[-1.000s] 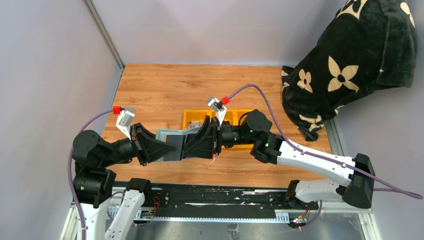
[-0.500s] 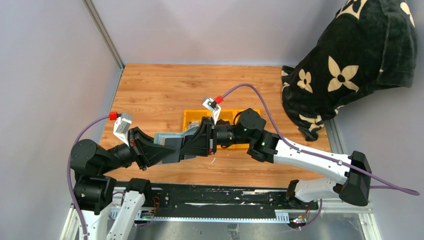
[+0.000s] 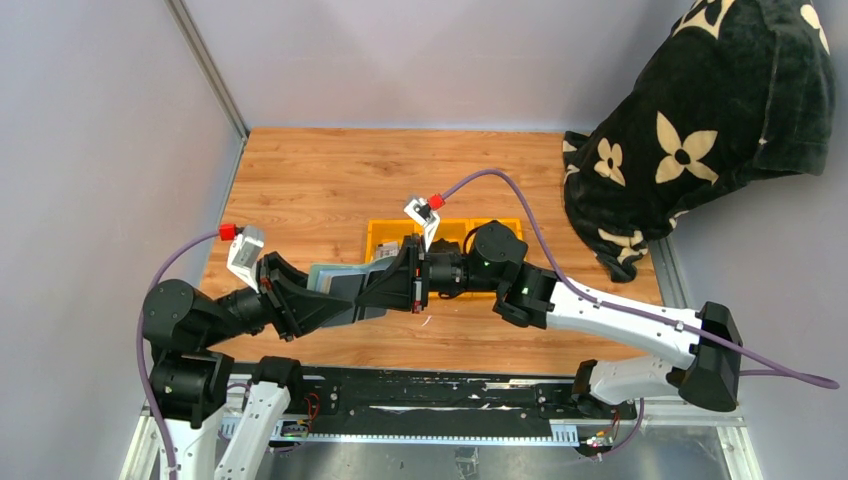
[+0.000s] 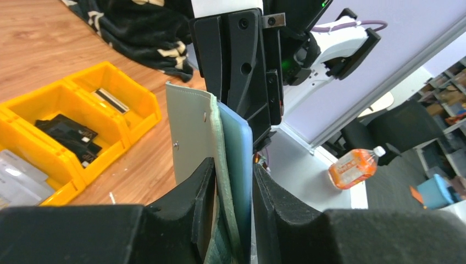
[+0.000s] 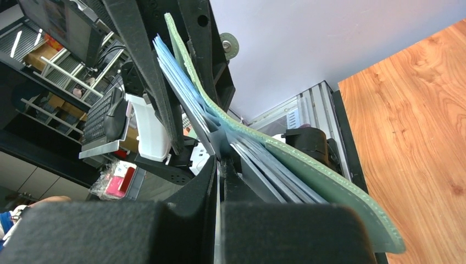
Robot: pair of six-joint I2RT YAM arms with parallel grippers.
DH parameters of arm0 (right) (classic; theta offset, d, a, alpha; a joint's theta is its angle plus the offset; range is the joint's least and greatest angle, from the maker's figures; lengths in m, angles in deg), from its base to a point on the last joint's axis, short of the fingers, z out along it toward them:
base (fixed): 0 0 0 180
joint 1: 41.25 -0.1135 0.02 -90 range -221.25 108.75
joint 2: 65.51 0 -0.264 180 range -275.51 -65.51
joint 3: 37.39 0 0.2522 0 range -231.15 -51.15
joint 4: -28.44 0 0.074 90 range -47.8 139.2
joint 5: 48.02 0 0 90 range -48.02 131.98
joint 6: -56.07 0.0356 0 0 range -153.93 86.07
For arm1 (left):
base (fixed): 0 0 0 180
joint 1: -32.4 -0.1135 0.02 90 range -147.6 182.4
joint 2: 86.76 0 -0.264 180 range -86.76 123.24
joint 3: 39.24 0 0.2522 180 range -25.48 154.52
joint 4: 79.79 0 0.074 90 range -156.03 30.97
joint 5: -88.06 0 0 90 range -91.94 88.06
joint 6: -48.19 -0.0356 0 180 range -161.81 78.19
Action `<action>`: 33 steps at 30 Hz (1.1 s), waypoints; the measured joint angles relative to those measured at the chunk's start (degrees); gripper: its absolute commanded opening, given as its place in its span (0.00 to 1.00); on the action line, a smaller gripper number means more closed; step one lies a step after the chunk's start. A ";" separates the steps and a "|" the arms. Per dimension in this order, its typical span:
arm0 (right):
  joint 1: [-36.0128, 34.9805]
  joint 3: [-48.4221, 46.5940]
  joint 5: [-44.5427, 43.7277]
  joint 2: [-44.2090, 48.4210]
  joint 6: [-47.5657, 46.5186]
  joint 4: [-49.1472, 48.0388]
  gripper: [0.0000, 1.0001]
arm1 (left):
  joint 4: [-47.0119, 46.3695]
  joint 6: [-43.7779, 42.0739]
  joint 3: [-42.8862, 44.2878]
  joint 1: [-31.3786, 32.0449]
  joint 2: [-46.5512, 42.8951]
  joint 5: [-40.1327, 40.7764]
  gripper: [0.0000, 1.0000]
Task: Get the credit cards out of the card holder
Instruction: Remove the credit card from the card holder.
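The sage-green card holder (image 3: 333, 274) hangs above the table between my two arms. My left gripper (image 4: 233, 165) has a finger (image 4: 193, 209) on its green outside and the other against its blue-grey inside panel (image 4: 237, 165), and is part open around it. My right gripper (image 5: 220, 162) comes from the opposite side and is shut on the holder's fanned pockets (image 5: 258, 157). In the top view my left gripper (image 3: 343, 300) and right gripper (image 3: 366, 297) nearly meet tip to tip.
A yellow three-compartment bin (image 3: 383, 231) sits behind the grippers. In the left wrist view it holds grey cards (image 4: 14, 179) and a black object (image 4: 66, 132). A black floral cloth (image 3: 700, 120) fills the back right corner. Grey walls stand on the left and at the back.
My right gripper's jaws closed onto the holder's pockets while that arm pushed left. The left arm barely moved, and its jaws eased apart a little.
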 measured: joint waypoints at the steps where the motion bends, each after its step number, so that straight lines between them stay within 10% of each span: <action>1: -0.02 0.42 0.00 0.26 -0.02 -0.50 0.00 | -0.63 0.90 -0.28 0.00 0.00 -0.37 0.31; 21: -0.26 12.15 1.66 5.20 4.55 -19.69 0.00 | -6.34 11.17 -1.14 0.11 1.64 -6.05 0.10; 25: -0.26 12.28 1.95 5.20 5.70 -21.18 0.30 | -6.25 10.95 -0.22 0.11 1.66 -6.21 0.11; 33: -0.26 9.46 2.38 4.02 5.81 -20.59 0.29 | -4.96 9.46 0.20 0.11 1.64 -5.38 0.12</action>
